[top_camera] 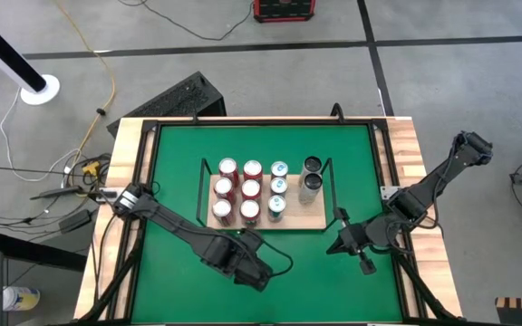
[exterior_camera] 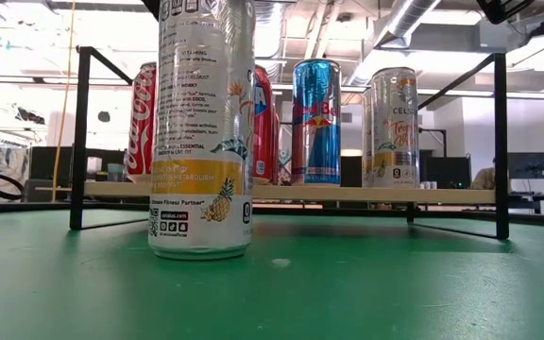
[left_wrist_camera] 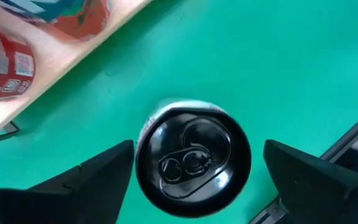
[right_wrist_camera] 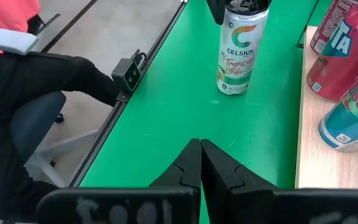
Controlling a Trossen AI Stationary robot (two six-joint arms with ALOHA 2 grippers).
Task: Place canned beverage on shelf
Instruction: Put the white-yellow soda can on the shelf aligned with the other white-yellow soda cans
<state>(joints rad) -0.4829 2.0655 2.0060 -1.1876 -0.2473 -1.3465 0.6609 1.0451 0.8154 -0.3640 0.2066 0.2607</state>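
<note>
A tall white Celsius can (exterior_camera: 201,132) stands upright on its base on the green table (top_camera: 352,163), just in front of the shelf (top_camera: 315,218). My left gripper (left_wrist_camera: 197,152) hangs open above it and points steeply down. One finger (left_wrist_camera: 98,177) stands on each side of the can's dark top (left_wrist_camera: 193,163), with a small gap on both sides. In the high view the left gripper (top_camera: 241,244) hides the can. The light-wood shelf holds several cans (top_camera: 250,190), red, blue and dark-topped. My right gripper (right_wrist_camera: 201,158) hovers shut over the table's right part.
Black wire rails (exterior_camera: 501,142) stand at the shelf's short ends. The table has wooden side borders (top_camera: 404,154) and a black edge rail (right_wrist_camera: 143,81). A person's dark trouser leg and a chair show beyond the table's near edge. Open green surface (exterior_camera: 395,283) lies in front of the shelf.
</note>
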